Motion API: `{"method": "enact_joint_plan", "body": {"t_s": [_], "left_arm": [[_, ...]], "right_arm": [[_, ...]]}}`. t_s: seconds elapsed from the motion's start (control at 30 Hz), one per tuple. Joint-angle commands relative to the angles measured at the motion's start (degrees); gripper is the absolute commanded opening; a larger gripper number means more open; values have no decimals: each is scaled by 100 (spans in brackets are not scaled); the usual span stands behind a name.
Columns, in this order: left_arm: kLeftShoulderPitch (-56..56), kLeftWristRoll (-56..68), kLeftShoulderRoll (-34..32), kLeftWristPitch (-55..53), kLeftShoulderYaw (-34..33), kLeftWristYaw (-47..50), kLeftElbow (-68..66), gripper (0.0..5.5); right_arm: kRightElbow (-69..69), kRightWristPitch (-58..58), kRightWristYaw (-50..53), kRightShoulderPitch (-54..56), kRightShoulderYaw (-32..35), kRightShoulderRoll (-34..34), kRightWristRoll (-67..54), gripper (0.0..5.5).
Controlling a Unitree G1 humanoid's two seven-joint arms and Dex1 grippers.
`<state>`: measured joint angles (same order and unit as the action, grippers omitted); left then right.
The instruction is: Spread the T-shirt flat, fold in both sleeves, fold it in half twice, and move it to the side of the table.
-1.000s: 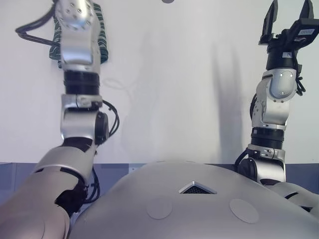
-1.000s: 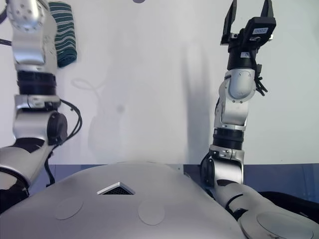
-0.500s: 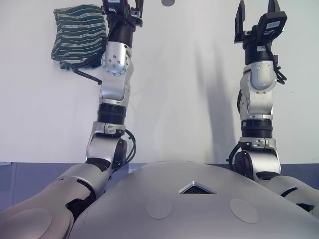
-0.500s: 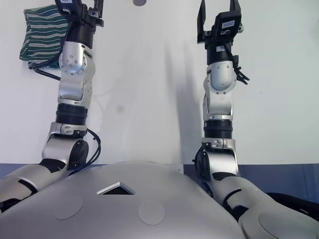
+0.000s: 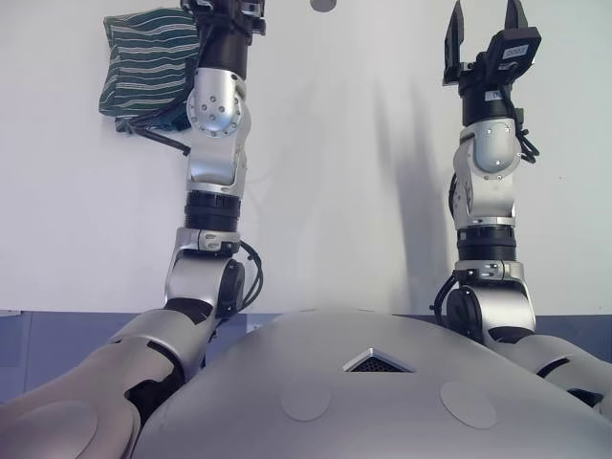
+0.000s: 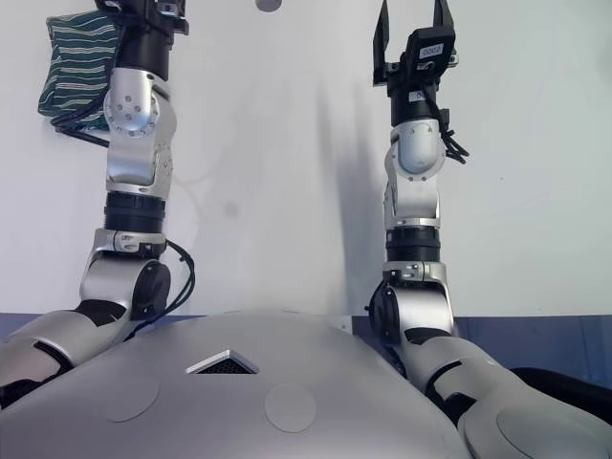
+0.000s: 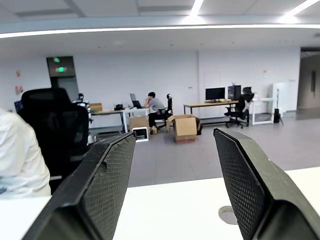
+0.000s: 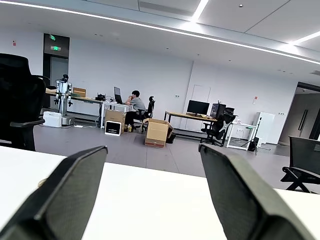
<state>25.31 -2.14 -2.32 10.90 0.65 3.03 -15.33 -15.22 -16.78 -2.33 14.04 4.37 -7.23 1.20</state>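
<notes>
The white table (image 5: pixel 316 143) takes up most of the head views, and both arms stretch forward over it. The T-shirt (image 5: pixel 143 62), dark green with thin pale stripes, lies folded into a compact bundle at the far left of the table. Its right edge is covered by the left arm (image 5: pixel 215 115), which passes just beside or over it; whether arm and cloth touch cannot be told.

The right arm (image 5: pixel 486 182) reaches out on the right side of the table, well apart from the T-shirt. The right gripper (image 5: pixel 485 14) is raised above the bare tabletop with its 2 fingers (image 8: pixel 70 195) spread wide and nothing between them. The left gripper (image 7: pixel 174 137) is likewise spread, its 2 dark textured fingers (image 7: pixel 107 185) standing apart with only table surface and the room beyond showing in the gap.

A small round grey cable hole (image 5: pixel 322 4) sits in the table near its far edge, between the 2 arms.
</notes>
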Motion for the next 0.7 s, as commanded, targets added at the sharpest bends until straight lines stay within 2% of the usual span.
{"method": "enact_joint_plan", "body": {"t_s": [0.03,0.27,0.4,0.7], "left_arm": [[100,-97,12,41,0,34,-130,285],[-26,-76,0,92,-14,-65,-283,285],[-130,-177,36,254,287,-378,-152,285],[61,-242,108,340,168,-87,-325,285]], "right_arm": [[-140,-124,82,257,25,62,-32,343],[-326,-238,-35,246,-109,-28,124,343],[-375,-247,-88,300,-146,-11,97,343],[-435,-265,-18,422,-132,-46,178,343]]}}
